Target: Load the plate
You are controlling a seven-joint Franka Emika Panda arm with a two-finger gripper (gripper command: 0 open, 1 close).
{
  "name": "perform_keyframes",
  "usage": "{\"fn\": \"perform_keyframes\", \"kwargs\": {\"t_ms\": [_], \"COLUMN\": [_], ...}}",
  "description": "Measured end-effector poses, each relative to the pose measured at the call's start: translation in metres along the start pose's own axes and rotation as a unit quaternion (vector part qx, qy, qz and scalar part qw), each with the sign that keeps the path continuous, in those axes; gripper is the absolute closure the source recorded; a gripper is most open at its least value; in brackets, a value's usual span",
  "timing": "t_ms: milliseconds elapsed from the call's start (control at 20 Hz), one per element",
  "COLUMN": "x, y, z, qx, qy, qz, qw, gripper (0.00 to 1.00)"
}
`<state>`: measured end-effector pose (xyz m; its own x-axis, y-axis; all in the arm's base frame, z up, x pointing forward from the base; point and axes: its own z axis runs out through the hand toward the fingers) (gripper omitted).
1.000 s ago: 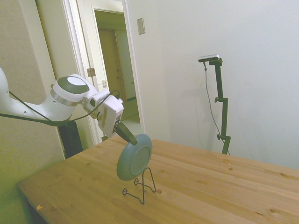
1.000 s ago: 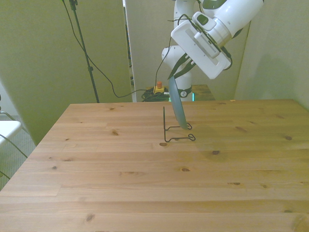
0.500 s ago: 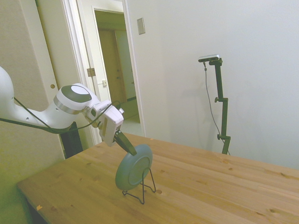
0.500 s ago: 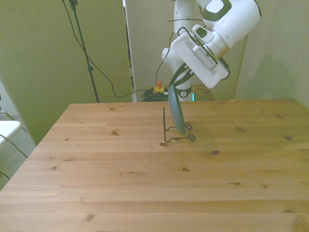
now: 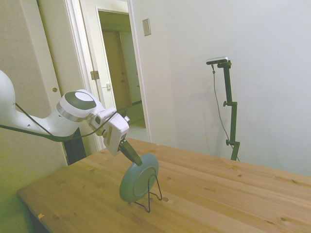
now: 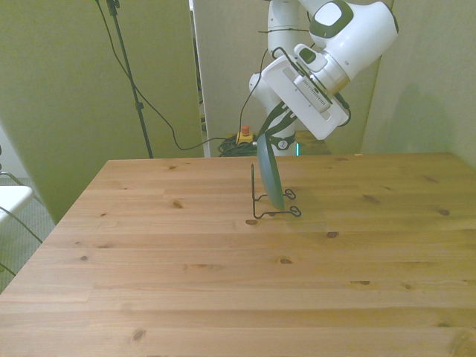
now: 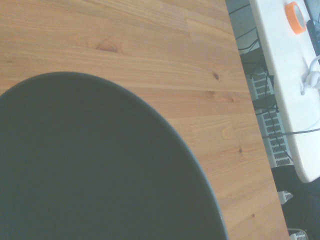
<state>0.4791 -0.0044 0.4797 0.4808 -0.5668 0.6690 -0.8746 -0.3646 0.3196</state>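
- Side view: the white arm's jaws (image 5: pixel 132 154) are closed on the upper rim of the small round matte grey-blue plate (image 5: pixel 139 177), gripping it from above on the arm's side. The plate stands on edge, its shallow face turned to this camera. Its lower edge sits down in the thin black wire stand (image 5: pixel 148 196) on the pale, knotty wooden worktop (image 5: pixel 233 194). Whether the plate already bears on the wire cannot be told.
- Front view: the plate (image 6: pixel 270 172) shows edge-on as a thin sliver, tilted, its top leaning toward the wire stand's upright (image 6: pixel 253 192). The coming release probably turns on this lean.
- Wrist view: the plate's smooth, dark, featureless surface (image 7: pixel 90 170) fills most of the picture, with grained worktop (image 7: pixel 165 55) behind.
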Motion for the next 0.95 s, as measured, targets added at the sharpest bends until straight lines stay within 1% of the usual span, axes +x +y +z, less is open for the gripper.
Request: {"fn": "perform_keyframes", "kwargs": {"t_ms": [500,700,800,950], "x": [0.001,0.014,0.026,0.050], "y": [0.006,0.015,0.023,0.036], "z": [0.006,-0.002,-0.012,-0.035], "qx": [0.009,0.026,0.040,0.080], "qy": [-0.001,-0.008,-0.023,-0.078], "qz": [0.002,0.013,0.028,0.047], "qw": [1.0000,0.9996,0.9986,0.9927], "gripper": [0.00,0.00,0.00,0.00]}}
